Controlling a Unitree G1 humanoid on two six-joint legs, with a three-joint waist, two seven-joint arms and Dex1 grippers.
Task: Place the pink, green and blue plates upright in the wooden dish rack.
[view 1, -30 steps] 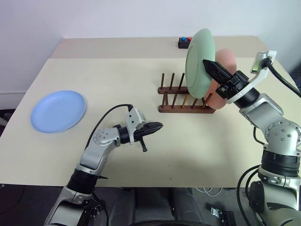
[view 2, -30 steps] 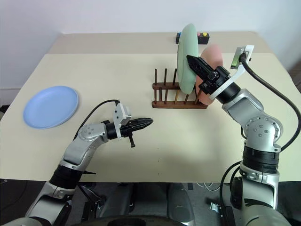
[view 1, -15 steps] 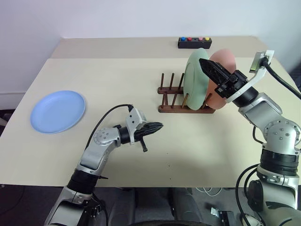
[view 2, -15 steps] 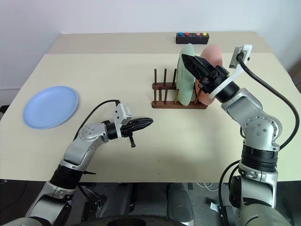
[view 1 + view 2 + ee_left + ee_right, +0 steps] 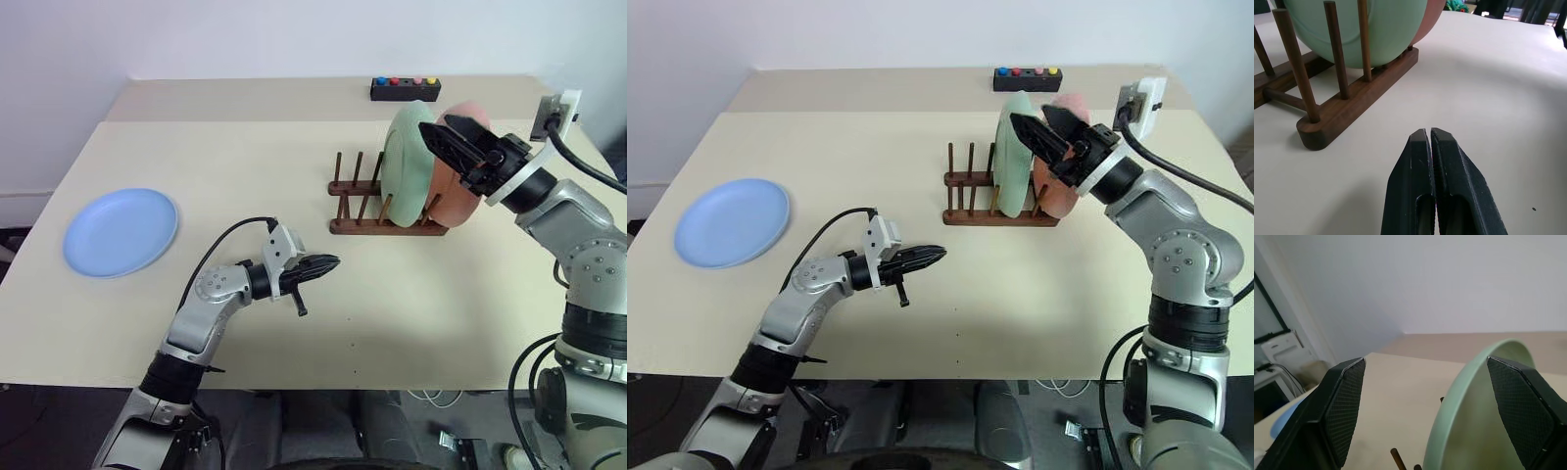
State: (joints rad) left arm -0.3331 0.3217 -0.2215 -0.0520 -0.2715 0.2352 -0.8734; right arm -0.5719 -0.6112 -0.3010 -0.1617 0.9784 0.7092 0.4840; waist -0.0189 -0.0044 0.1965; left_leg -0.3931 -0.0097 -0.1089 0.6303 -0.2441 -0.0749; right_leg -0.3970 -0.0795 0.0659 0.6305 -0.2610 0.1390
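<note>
Green plate (image 5: 407, 162) between wide right jaws

Dish rack (image 5: 1359, 93) dark smooth wood; green plate (image 5: 1381, 29) matte plastic; table (image 5: 1508, 107) matte beige.

Arms: silver-grey metal links with rounded joint housings, black collars between the segments.
Left claw (image 5: 328, 262): two black tapered fingers with smooth outer faces, a small white block mounted on the wrist behind them.
Right claw (image 5: 1051, 131): two black pointed fingers; their inner pads (image 5: 1344, 409) carry a fine cross-hatched grip pattern.
Cables: a thin black cable loops from the left wrist block; a thicker black cable runs from a white bracket on the right wrist.
</note>
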